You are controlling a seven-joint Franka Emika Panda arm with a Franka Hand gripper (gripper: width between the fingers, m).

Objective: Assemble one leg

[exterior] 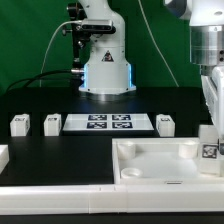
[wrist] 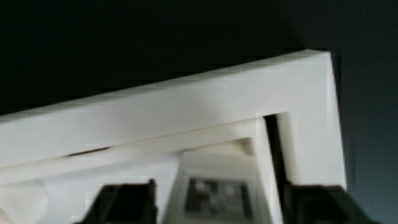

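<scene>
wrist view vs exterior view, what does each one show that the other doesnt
Only the wrist view: the two dark fingers close up, on either side of the tagged leg; whether they grip it is unclear. Only the exterior view: three loose legs, the marker board and the arm's base. Both: that tagged leg and the white panel.
</scene>
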